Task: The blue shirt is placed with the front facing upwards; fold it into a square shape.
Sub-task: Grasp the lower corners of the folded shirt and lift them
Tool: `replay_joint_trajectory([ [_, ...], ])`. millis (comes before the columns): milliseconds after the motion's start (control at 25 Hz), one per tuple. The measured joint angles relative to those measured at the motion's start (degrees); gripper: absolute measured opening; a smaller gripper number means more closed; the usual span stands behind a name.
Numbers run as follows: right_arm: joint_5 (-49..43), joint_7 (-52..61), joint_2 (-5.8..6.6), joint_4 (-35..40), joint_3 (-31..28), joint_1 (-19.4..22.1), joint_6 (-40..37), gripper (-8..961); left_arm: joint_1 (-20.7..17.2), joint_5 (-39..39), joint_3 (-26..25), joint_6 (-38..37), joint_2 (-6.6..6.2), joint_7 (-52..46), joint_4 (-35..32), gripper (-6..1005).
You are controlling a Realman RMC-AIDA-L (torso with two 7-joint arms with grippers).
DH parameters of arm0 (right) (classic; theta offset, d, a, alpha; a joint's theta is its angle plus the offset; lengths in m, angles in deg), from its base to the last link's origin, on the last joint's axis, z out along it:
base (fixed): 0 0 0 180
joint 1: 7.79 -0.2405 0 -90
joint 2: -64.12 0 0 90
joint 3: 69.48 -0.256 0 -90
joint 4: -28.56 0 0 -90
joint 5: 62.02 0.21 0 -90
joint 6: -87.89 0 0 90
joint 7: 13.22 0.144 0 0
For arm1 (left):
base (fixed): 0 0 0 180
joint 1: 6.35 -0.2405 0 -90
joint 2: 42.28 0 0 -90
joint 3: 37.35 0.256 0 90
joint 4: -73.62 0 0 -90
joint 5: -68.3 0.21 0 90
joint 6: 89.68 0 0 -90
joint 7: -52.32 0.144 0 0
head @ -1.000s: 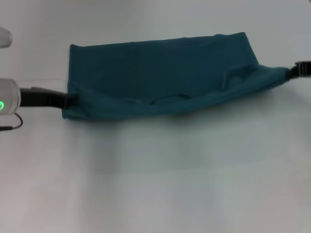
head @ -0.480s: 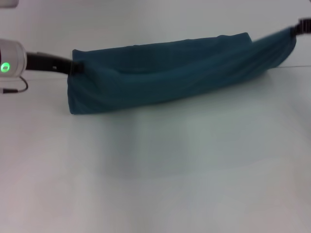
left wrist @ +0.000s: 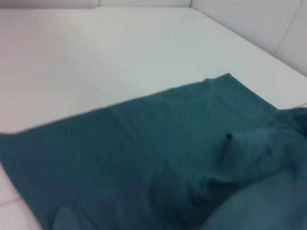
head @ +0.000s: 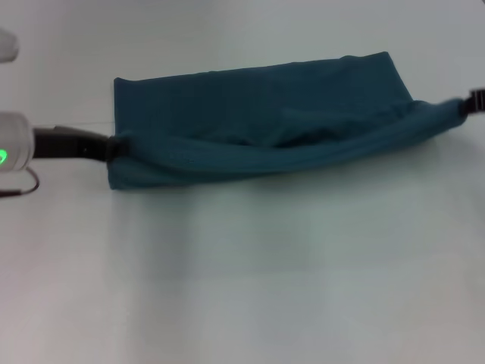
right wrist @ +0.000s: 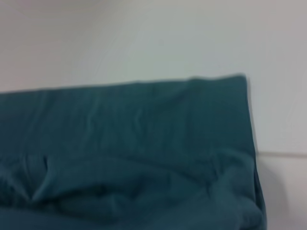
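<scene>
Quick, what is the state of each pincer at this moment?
Left pincer: closed on the left end of the blue shirt.
Right pincer: closed on the shirt's right end.

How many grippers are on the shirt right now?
2. The left gripper grips the blue shirt at its left end; the right gripper holds its right end.

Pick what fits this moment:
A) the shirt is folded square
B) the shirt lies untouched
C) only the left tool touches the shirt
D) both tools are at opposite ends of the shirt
D: the left tool and right tool meet the shirt at opposite ends.
</scene>
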Motion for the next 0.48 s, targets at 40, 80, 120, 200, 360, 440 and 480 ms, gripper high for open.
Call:
replay_joint_trajectory([
  [40, 0.28, -0.17, -0.29, 0.80, 0.02, 0.86, -0.94, 36, -1.66, 0.04, 0.02, -0.78, 0.80, 0.04, -1.81, 6],
  [80, 0.59, -0.32, -0.60, 1.63, 0.04, 1.81, -1.86, 37, -3.31, 0.01, -0.01, -1.44, 1.44, 0.09, -3.37, 7],
  [120, 1.09, -0.52, -0.95, 2.12, 0.01, 2.83, -2.70, 37, -4.28, -0.15, 0.01, -1.87, 1.87, 0.25, -4.05, 7],
  [200, 2.40, -1.08, -1.39, 2.55, -0.14, 4.65, -3.68, 38, -6.95, -0.80, 0.01, -2.83, 2.81, 1.14, -5.03, 7],
  [360, 5.95, -2.62, -1.54, 1.10, -0.23, 7.92, -4.51, 39, -10.17, -2.40, 0.00, -3.62, 3.58, 3.39, -4.00, 6],
  [440, 7.53, -3.51, -1.55, 0.29, -0.42, 9.01, -5.25, 40, -11.53, -3.93, -0.19, -4.29, 3.87, 5.11, -3.23, 6],
  [480, 8.33, -4.08, -1.55, -0.10, -0.49, 9.60, -5.68, 40, -12.13, -4.64, -0.30, -4.86, 3.98, 5.82, -2.86, 6],
])
